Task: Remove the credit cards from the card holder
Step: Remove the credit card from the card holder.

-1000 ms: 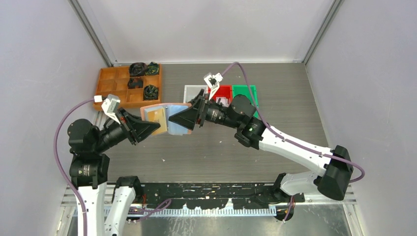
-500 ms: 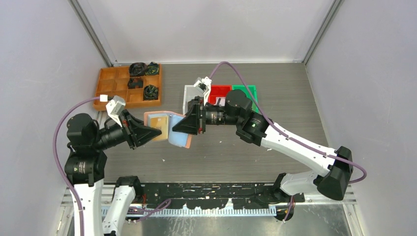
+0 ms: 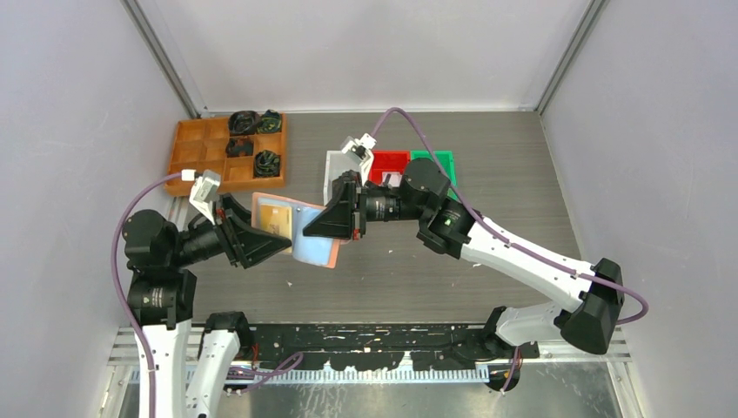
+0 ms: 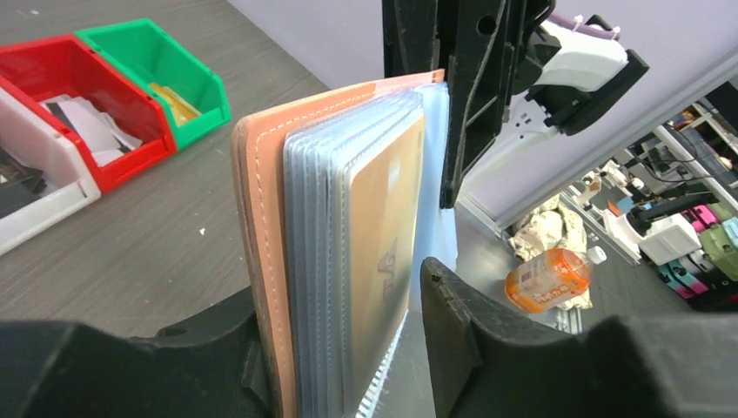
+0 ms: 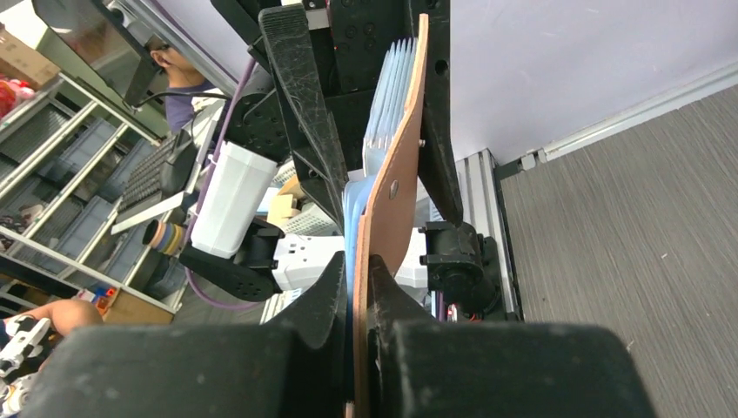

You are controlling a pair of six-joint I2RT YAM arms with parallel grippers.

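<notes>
Now my left end effector (image 3: 277,242) is closing around one cover of the card holder (image 4: 261,261) and its sleeves. My right end effector (image 3: 313,226) pinches the other cover, narrow. The holder hangs open above the surface (image 3: 522,174), near the red bin (image 3: 389,165), with a gold card (image 4: 387,252) inside.

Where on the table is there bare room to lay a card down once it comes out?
Widest bare patch: the table right of the green bin, beyond the right arm. Another strip runs along the near edge, below the lifted card holder. Crowded: around the orange tray, and mid-table, where left pincer closes around the holder and right pincer grips it.
</notes>
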